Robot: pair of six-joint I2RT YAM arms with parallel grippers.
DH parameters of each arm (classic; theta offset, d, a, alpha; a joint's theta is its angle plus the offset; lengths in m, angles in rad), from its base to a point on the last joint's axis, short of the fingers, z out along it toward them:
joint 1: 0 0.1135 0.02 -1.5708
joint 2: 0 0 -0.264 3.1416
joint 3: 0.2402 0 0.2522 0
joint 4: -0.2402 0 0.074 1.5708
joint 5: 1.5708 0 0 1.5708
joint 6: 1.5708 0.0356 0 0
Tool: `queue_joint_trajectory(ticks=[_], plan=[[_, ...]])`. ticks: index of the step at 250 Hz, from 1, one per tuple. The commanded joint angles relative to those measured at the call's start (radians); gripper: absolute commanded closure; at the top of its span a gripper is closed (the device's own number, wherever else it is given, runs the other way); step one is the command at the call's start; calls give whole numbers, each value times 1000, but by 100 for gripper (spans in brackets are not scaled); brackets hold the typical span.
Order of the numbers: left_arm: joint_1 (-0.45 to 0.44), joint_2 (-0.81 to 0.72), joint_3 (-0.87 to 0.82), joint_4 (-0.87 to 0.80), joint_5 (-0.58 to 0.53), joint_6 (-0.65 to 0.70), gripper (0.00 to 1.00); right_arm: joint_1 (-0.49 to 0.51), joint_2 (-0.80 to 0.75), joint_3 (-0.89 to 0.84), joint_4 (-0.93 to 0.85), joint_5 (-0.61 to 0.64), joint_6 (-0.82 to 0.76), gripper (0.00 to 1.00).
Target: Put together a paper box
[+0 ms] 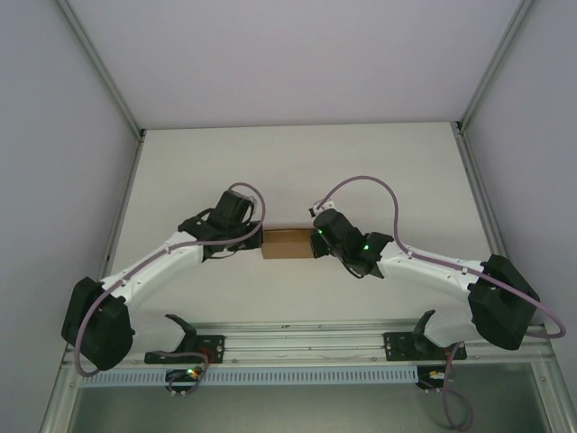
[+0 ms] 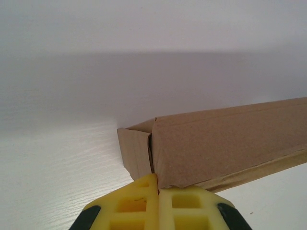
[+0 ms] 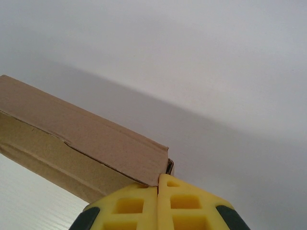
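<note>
Paper box (image 1: pixel 284 242) is held up above desk (image 1: pixel 288 171), long axis spanned end to end between left gripper (image 1: pixel 258 242) and right gripper (image 1: pixel 314 242). Both are pressed together against box ends.

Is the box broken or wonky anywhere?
A bit. On the box, the end flap by the left fingers stands ajar, with a dark gap behind it. Near the other end, a seam along its side looks jagged, maybe torn.
</note>
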Motion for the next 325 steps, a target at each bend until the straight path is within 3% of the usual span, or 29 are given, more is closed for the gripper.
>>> queue_joint_trajectory(ticks=[1, 18, 66, 93, 136, 183, 229, 295, 325], plan=[[-11, 5, -27, -177, -113, 12, 100, 5, 14, -17, -100, 13, -14, 100], [-18, 16, -16, -177, -112, 28, 100, 6, 14, -18, -93, 3, -16, 100], [-36, 52, 3, -143, -86, 51, 100, 5, -40, -1, -80, -87, -34, 76], [-42, 53, 12, -145, -85, 65, 100, -3, -86, 20, -57, -128, -45, 51], [-53, 34, 11, -134, -83, 79, 100, -56, -97, 65, -15, -182, -15, 30], [-61, 29, 18, -133, -88, 81, 100, -122, -18, 113, 10, -194, 40, 27], [-64, 16, 27, -125, -87, 81, 100, -130, 75, 121, -58, -206, 57, 33], [-64, -22, 65, -136, -36, 107, 67, -130, 106, 22, -15, -226, 134, 37], [-65, -69, 79, -137, -5, 107, 59, -130, 112, 8, -9, -218, 145, 38]])
